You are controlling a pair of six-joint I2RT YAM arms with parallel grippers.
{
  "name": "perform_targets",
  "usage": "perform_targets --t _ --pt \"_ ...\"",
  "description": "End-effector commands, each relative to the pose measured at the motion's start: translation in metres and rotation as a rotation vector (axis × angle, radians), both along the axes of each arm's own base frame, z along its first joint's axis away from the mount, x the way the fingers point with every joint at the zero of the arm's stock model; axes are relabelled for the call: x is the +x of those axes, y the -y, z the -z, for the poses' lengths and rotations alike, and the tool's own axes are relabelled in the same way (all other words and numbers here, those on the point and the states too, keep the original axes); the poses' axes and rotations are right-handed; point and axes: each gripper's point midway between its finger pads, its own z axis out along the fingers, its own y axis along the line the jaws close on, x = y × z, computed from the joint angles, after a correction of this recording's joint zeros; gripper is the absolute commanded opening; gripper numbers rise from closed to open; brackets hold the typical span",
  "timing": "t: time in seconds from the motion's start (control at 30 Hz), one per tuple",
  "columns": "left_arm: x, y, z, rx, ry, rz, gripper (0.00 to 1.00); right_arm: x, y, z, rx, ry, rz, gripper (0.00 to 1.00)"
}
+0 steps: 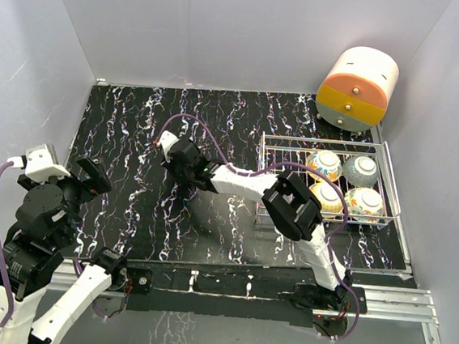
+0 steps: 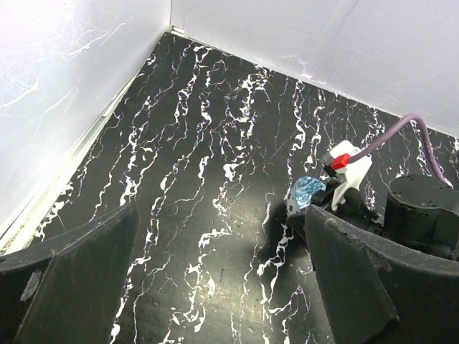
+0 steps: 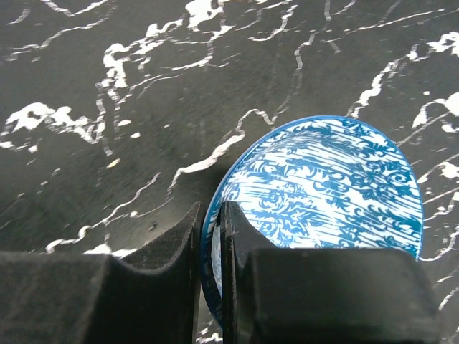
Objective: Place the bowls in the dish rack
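Observation:
My right gripper (image 3: 210, 240) is shut on the rim of a blue-and-white patterned bowl (image 3: 337, 186), one finger inside and one outside. The bowl is close over the black marble table, left of centre. In the top view the right gripper (image 1: 180, 157) covers this bowl. It shows as a blue patch in the left wrist view (image 2: 307, 192). The silver wire dish rack (image 1: 285, 139) stands at the right with several bowls in it, three floral (image 1: 324, 163) (image 1: 327, 196) (image 1: 365, 204) and one grey (image 1: 362, 169). My left gripper (image 1: 90, 179) (image 2: 222, 287) is open and empty at the left.
A round cream, orange and yellow drawer unit (image 1: 358, 87) stands behind the rack at the back right. White walls close in the table on the left, back and right. The right arm's elbow (image 1: 291, 204) hangs over the rack's left end.

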Motion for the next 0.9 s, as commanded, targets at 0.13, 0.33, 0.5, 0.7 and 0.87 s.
perform_targets --t 0.13,0.33,0.5,0.7,0.87 --pt "-0.002 -0.004 -0.004 0.017 0.008 -0.01 0.97 -0.047 -0.011 -0.109 0.407 -0.144 -0.164 0.08" --pt "0.0 -0.002 -0.004 0.016 0.008 -0.003 0.97 -0.065 0.026 -0.179 0.679 -0.246 -0.269 0.08" --pt "0.003 0.002 -0.004 0.01 0.009 0.011 0.97 -0.08 0.07 -0.237 0.823 -0.248 -0.323 0.08" --pt "0.007 0.007 -0.003 -0.003 0.009 0.031 0.97 -0.087 0.127 -0.288 0.914 -0.183 -0.274 0.08" --pt "0.007 0.01 -0.002 -0.011 0.009 0.041 0.97 -0.065 0.196 -0.298 0.962 -0.121 -0.089 0.08"
